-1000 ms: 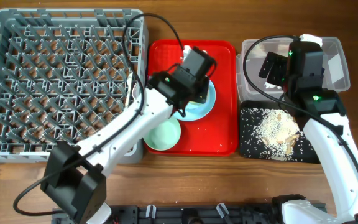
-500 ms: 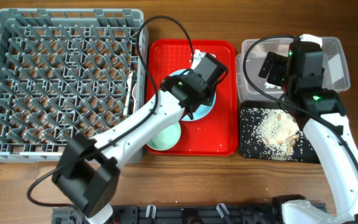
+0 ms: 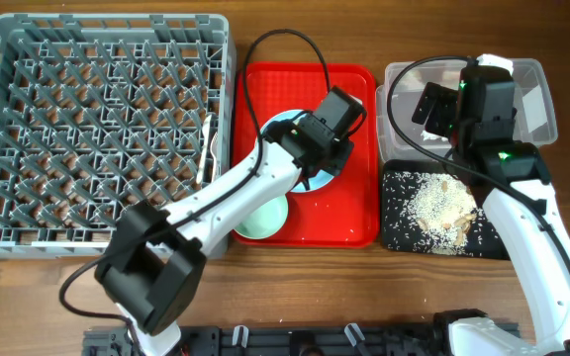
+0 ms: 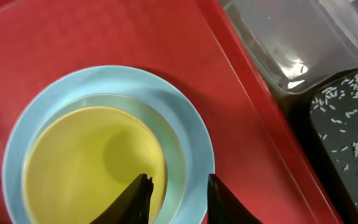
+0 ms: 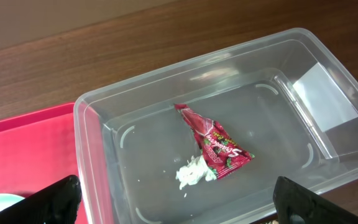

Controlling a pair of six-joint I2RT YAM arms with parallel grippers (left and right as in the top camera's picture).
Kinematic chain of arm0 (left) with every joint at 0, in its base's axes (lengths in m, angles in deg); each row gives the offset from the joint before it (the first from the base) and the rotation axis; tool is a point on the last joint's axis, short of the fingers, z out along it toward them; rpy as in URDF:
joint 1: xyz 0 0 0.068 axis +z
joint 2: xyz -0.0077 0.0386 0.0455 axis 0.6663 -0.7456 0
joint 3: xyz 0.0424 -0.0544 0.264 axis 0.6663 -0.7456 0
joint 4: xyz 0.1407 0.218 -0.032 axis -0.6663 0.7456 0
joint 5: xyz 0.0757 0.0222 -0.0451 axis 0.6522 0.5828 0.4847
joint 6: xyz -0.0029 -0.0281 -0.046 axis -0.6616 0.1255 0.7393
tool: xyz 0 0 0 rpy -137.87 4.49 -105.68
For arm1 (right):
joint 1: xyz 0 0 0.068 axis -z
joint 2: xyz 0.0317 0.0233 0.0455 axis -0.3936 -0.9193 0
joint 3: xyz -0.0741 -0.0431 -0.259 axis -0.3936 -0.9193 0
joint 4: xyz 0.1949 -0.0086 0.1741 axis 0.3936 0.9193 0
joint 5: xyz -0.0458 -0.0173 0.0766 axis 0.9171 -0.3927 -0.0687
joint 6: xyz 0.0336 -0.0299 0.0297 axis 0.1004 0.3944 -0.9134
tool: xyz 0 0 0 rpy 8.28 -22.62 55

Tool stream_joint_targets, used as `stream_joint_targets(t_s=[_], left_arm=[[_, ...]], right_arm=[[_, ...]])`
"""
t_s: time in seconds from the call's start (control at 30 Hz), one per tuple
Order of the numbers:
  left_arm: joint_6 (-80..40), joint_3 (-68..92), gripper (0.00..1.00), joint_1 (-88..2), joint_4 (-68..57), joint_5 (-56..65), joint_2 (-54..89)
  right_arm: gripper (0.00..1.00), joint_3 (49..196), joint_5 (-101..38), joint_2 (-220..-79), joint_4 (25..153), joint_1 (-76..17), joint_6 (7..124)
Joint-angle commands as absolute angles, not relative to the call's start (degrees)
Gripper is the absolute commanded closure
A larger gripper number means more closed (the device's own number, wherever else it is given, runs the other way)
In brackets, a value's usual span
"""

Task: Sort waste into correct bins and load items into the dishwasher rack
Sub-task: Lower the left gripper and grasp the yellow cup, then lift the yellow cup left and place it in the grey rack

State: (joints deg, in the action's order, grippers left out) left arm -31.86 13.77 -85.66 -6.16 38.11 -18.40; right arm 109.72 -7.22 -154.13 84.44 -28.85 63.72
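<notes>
Far left, the large square grey plastic dishwasher rack [image 3: 107,20] shows its lattice of upright pegs, and a thin white utensil [image 3: 207,148] lies along its right wall. Next over, a pale mint round bowl [image 3: 260,220] sits at the front left corner of the flat red plastic tray [image 3: 354,213], partly under the left arm.

Now the centre: the pale blue round plate [image 4: 194,140] lies flat on the red tray. The small yellow cup [image 4: 86,162] stands upright on it, glossy inside. There's open red floor to the plate's right, then the tray's raised edge, with the tub just past it. The left gripper [image 4: 176,199] is spread. One finger [image 4: 138,196] is over the cup's mouth and the other over the plate's rim, with the cup's right wall between them. Whether either one touches, I cannot tell.

Rightward, the clear rectangular plastic tub [image 5: 82,124] holds the crinkled red-and-white snack wrapper [image 5: 216,146] with the crumpled white tissue [image 5: 192,174] touching it, mid-floor, with room all round. The right gripper [image 5: 176,190] hangs above them, fingers wide apart, holding nothing. In front of the tub, the shallow black rectangular tray [image 3: 493,245] carries the beige rice-like scraps [image 3: 443,203].
</notes>
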Motion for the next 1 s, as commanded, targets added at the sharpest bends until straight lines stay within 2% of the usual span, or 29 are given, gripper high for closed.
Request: stream_joint_targets(t_s=[0.0, 0.07, 0.13, 0.2, 0.33, 0.73, 0.97], left_arm=[[-33.2, 13.7, 0.72, -85.4, -7.6, 37.1, -22.5], [-33.2, 13.7, 0.72, -85.3, -8.1, 37.1, -23.4], [-33.2, 13.7, 0.78, -85.3, -8.1, 37.3, -23.5], [-33.2, 13.7, 0.80, -85.3, -8.1, 37.7, -23.5], [-33.1, 13.7, 0.96, -85.3, -8.1, 40.3, -23.5], [-31.0, 13.7, 0.96, -85.3, -7.2, 47.0, -21.6], [-29.5, 13.7, 0.96, -84.5, -5.3, 47.4, -6.9]], right_arm=[[0.00, 110.5, -7.7, -154.8, 84.4, -28.6, 64.1], [0.00, 110.5, -7.7, -154.8, 84.4, -28.6, 64.1], [0.00, 110.5, -7.7, -154.8, 84.4, -28.6, 64.1], [0.00, 110.5, -7.7, -154.8, 84.4, -28.6, 64.1], [0.00, 110.5, -7.7, -154.8, 84.4, -28.6, 64.1], [0.00, 110.5, -7.7, -154.8, 84.4, -28.6, 64.1], [0.00, 110.5, -7.7, -154.8, 84.4, -28.6, 64.1]])
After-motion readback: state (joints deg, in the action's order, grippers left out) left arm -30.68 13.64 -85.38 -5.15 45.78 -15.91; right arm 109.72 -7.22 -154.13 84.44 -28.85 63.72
